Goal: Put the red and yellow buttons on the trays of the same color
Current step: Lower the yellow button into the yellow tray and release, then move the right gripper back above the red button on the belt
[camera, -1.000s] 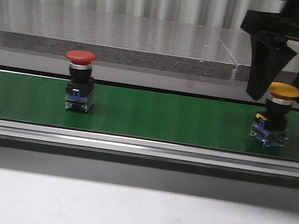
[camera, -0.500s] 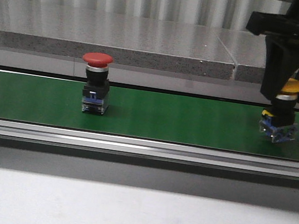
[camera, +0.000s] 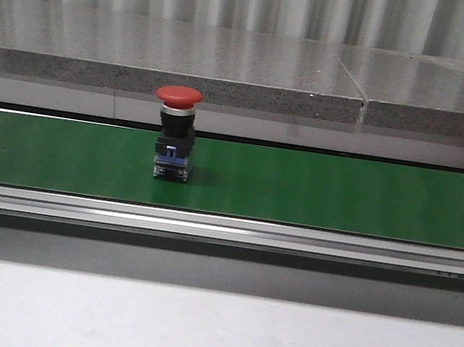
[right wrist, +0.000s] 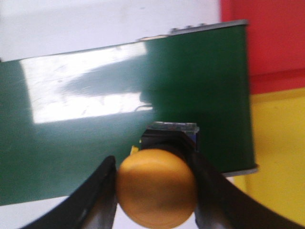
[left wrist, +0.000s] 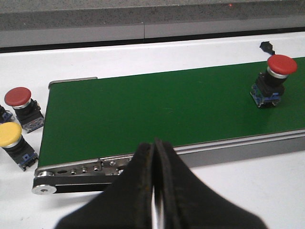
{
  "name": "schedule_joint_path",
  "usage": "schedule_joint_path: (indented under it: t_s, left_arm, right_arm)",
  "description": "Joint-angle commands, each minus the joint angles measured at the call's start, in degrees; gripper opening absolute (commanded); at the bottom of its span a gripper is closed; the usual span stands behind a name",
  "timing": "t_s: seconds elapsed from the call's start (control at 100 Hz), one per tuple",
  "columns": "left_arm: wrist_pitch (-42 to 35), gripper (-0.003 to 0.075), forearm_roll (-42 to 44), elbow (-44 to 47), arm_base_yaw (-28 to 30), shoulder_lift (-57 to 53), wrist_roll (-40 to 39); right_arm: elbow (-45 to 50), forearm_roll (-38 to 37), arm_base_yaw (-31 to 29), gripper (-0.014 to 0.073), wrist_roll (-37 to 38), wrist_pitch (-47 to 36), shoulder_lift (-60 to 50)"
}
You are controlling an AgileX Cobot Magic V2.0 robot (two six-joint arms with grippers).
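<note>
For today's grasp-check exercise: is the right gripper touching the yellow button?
Touching. The right wrist view shows the right gripper with both fingers pressed against the sides of the yellow button cap, no gap visible, above the green belt.

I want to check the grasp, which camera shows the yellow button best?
The right wrist view: the yellow button fills it, held between the right gripper's fingers over the belt. The front view doesn't show it; the left wrist view shows only a different yellow button beside the belt.
</note>
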Motion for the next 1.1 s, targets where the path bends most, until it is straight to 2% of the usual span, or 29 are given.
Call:
schedule_joint_path:
  t_s: [0.0,0.23,0.44,0.62,0.84,1.09]
  left_arm:
    - [-3.93,-0.0021,-1.07,-1.49,-0.38,0.3,0.12]
    - [-3.93,-0.0021,-1.07,-1.49,-0.38,0.3,0.12]
    - [-3.93,-0.0021,-1.07,-1.49,-0.38,0.3,0.12]
    - [-3.93,-0.0021,-1.07,-1.49,-0.38,0.3,0.12]
    - [-3.93,-0.0021,-1.07,-1.49,-0.38,0.3,0.12]
    - [-3.93,-0.0021,-1.07,-1.49,-0.38,0.3,0.12]
  right_arm:
    - [-1.19,-1.67,-5.47,0.0148,0.2,-0.6,-2.67]
    - [2.12,-1.34,-18.08,0.0148,0.2,-2.97,-2.67]
    - [9.02,-0.05,-24.28,0.0148,0.16,-11.05,-2.44]
    - [12.94,3.49,-25.03,0.0148,0.14,-16.85,-0.55]
    - [13.28,5.91,-24.84,0.0148,0.14,-21.76,4.36]
    - [13.28,7.32,-23.6,0.0148,-0.11,-22.97,9.55]
